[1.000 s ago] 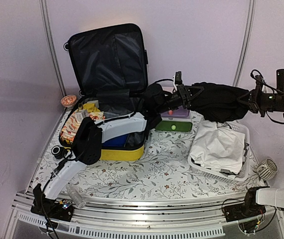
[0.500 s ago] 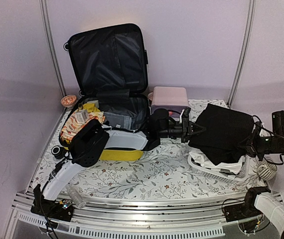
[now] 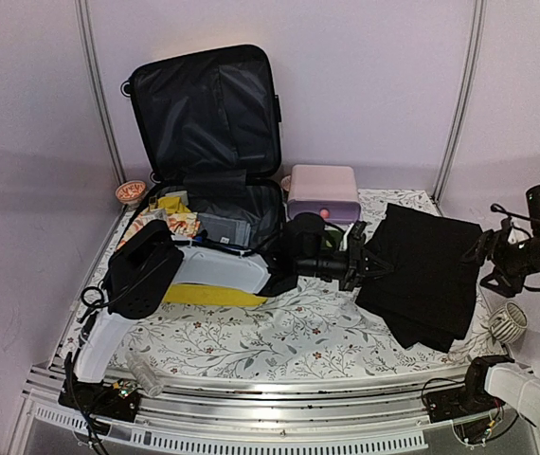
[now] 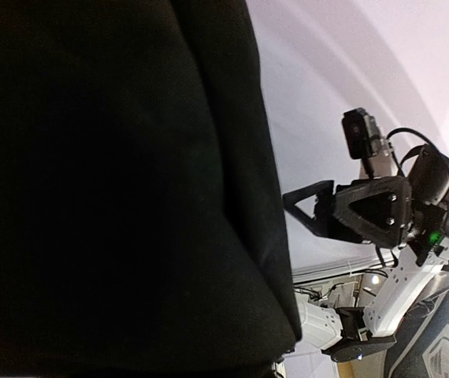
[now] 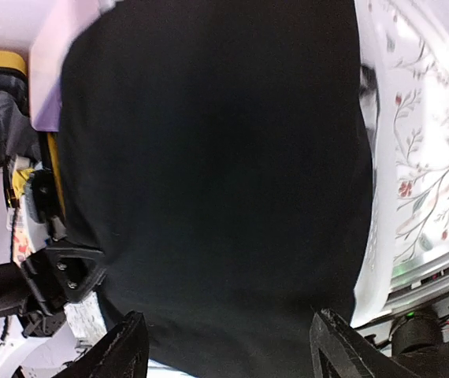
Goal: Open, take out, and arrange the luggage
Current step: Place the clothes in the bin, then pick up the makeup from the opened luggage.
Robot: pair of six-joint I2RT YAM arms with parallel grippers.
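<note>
The top view alone takes in the whole table. The luggage (image 3: 199, 296) lies open at the upper left of the frame. Its black-lined lid stands upright against the back wall and its yellow shell shows along the near side. In its lower half sit an orange patterned packet (image 3: 171, 224) and a grey folded item (image 3: 225, 228). The left arm reaches across that half. A pink drawer box (image 3: 322, 192) stands just right of the suitcase, against the wall.

At center right, the left gripper (image 3: 372, 263) is clamped on the left edge of a black garment (image 3: 426, 275), which is spread flat at the right of the frame. The right gripper (image 3: 490, 261) sits just off the garment's right edge.

The left wrist view is mostly filled by that black cloth, which hides its own fingers. At right it shows the right gripper with its jaws spread and nothing between them.

The right wrist view confirms this: its fingers (image 5: 122, 350) stand wide apart at the bottom edge, with the garment beyond them. Along the cloth's right side runs a white rim, probably a basket (image 5: 372, 197) underneath.
</note>
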